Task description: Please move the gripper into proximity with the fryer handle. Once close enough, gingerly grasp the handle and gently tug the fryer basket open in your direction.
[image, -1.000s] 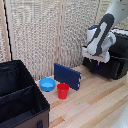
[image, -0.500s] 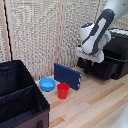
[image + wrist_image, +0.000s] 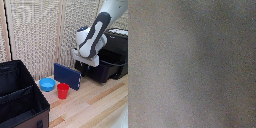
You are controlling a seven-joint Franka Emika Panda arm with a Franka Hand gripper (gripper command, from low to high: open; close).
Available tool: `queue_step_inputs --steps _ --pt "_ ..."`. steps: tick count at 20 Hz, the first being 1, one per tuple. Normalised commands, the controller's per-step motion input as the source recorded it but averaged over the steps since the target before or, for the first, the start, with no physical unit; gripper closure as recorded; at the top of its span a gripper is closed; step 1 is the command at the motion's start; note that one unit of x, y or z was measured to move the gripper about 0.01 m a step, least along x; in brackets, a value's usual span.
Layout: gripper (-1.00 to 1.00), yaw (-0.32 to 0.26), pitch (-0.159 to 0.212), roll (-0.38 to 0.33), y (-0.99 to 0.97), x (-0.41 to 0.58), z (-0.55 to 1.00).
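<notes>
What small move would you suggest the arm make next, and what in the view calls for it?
Probably a slow, short pull away from the fryer body, if the grip holds. The gripper sits right at the front of the fryer basket, which already looks drawn out. Its fingers are hard to make out against the black basket, and the wrist view is only a grey blur, so check the grasp first.

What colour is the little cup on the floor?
The cup is red, seen best in the exterior view.

arm point(image 3: 95, 37): glossy white shell | black joint bands | rounded, bulky segments
</notes>
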Motion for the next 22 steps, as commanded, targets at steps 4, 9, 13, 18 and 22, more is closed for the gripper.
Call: queue_step_inputs --steps 4,9,13,18,22 --pt "1.00 0.000 0.063 -0.139 0.20 0.106 -0.39" --pt "-1.00 0.009 0.028 -0.016 0.04 0.019 -0.06" --pt "-1.00 0.046 0.089 0.000 -0.03 0.012 0.39" --pt "-1.00 0.016 0.147 -0.014 -0.05 0.018 0.74" --pt "-1.00 0.000 0.110 -0.028 0.04 0.099 0.68"
